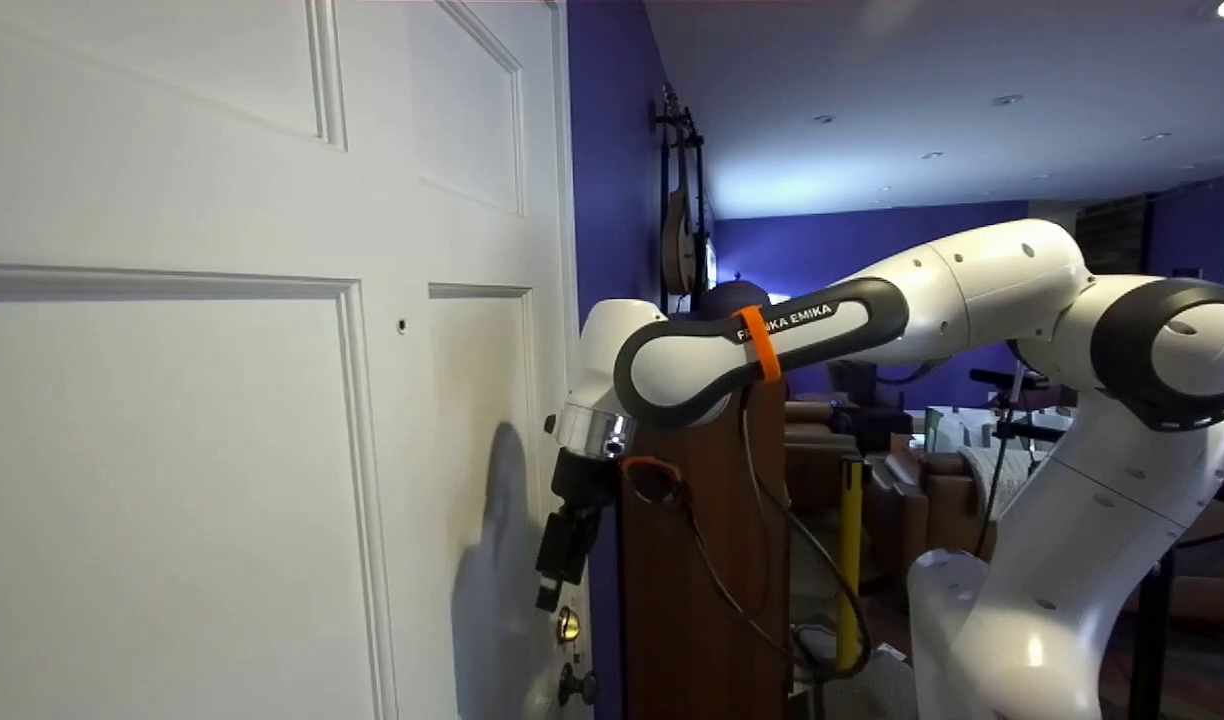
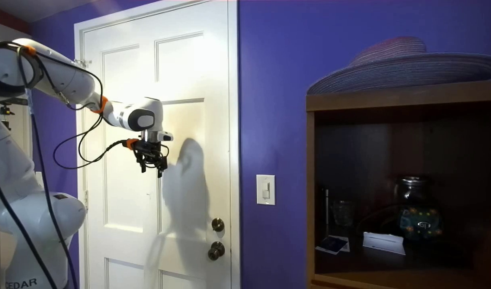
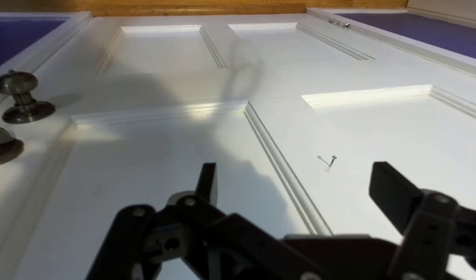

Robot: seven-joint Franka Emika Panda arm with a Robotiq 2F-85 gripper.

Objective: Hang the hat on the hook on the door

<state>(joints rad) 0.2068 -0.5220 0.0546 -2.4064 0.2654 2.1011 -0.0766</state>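
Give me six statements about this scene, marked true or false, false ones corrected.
1. The hat lies atop the wooden cabinet. True.
2. A nail-like hook sticks out of the door. True.
3. Something hangs on that hook. False: it is bare.
4. The door is purple. False: it is white; the wall beside it is purple.
5. The hand is open and holds nothing. True.
6. The hand touches the hat. False: it hangs apart, before the door.

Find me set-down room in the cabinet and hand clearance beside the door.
Cabinet: the shelf looks bare between the white card and front edge; right side too dark to judge. Hand: along the purple wall above the light switch, between door frame and cabinet. Crowded: cabinet top, under the wide-brimmed hat; shelf back, around tumbler and jar.
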